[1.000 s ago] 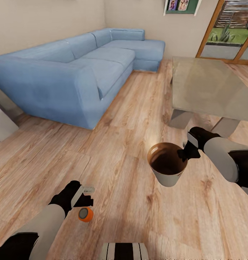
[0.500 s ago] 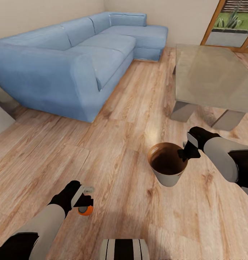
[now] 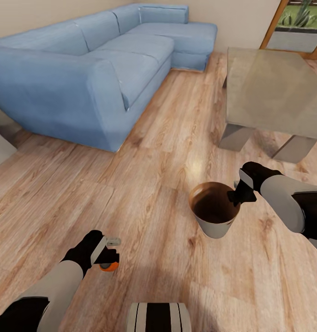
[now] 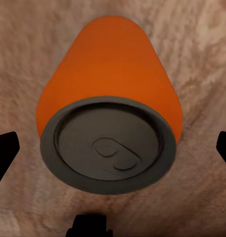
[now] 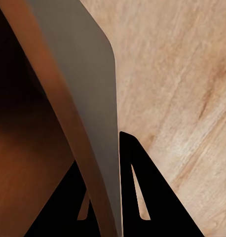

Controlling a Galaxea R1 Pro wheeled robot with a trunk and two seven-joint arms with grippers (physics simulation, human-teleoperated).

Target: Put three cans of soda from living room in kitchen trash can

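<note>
An orange can of soda (image 3: pixel 110 266) stands upright on the wood floor, partly hidden under my left gripper (image 3: pixel 110 249). In the left wrist view the can of soda (image 4: pixel 110 123) shows its dark grey top, and the left gripper (image 4: pixel 113 150) is open, with a fingertip well clear on each side. My right gripper (image 3: pixel 235 196) is shut on the rim of the tash can (image 3: pixel 216 228), held above the floor, brown inside and pale outside. The right wrist view has the tash can wall (image 5: pixel 86 74) pinched in the right gripper (image 5: pixel 105 202). The other cans are out of view.
The blue corner sofa (image 3: pixel 84 69) fills the left and back. The glass table (image 3: pixel 273 92) stands at the right, with a glazed door (image 3: pixel 296 23) behind it. My base (image 3: pixel 158 317) shows at the lower edge. Open wood floor lies between sofa and table.
The whole view has shifted, so the camera moved. My left gripper now sits closer over the orange can, covering more of it. The right gripper still holds the tash can.
</note>
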